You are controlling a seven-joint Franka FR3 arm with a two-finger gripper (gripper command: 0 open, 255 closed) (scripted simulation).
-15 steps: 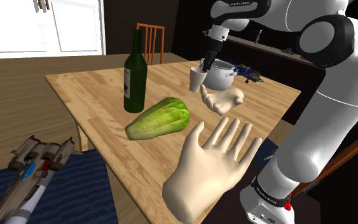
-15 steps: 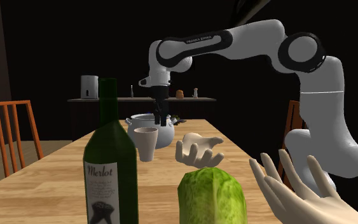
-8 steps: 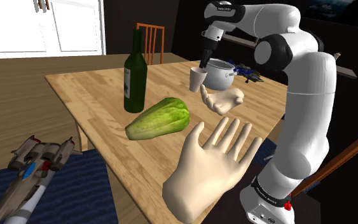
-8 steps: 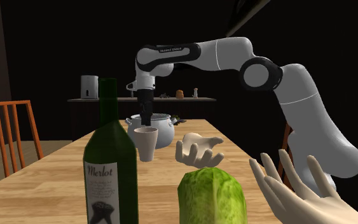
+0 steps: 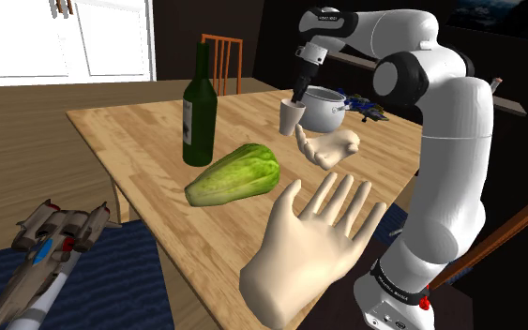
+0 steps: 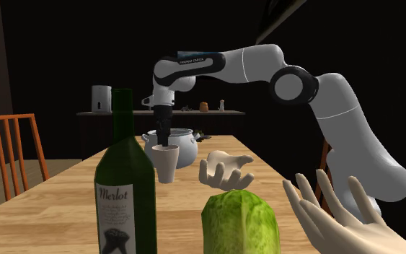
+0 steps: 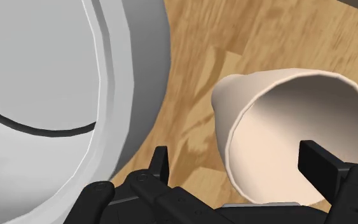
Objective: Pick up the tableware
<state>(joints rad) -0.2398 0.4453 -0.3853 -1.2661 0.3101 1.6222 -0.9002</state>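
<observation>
In the wrist view the pot point(image 7: 44, 63) runs off the picture's edges, and the gripper point(image 7: 238, 153) covers the near rim of the cup point(image 7: 285, 121). In the second exterior view the bottom edge cuts the bottle point(image 6: 125, 195), the green vegetable point(image 6: 241, 224) and the big hand point(image 6: 345, 224), and the left edge cuts the chair point(image 6: 10, 155). The small things point(image 6: 203, 106) on the far counter point(image 6: 122, 114) are too small to name. In the shoulder view the toy spaceship point(image 5: 41, 253) is cut at the bottom edge, and the clutter point(image 5: 365, 108) behind the pot is too small to tell.

The arm point(image 5: 454, 169) is glossy white, its rounded links joined by dark grey joints point(image 5: 395, 77). Small lettering point(image 6: 197, 60) runs along one link. A black lettered collar point(image 5: 390, 284) and a red knob point(image 5: 426, 303) mark its foot. The tool point(image 7: 238, 162) is all black, with blocky fingers point(image 7: 160, 162).
</observation>
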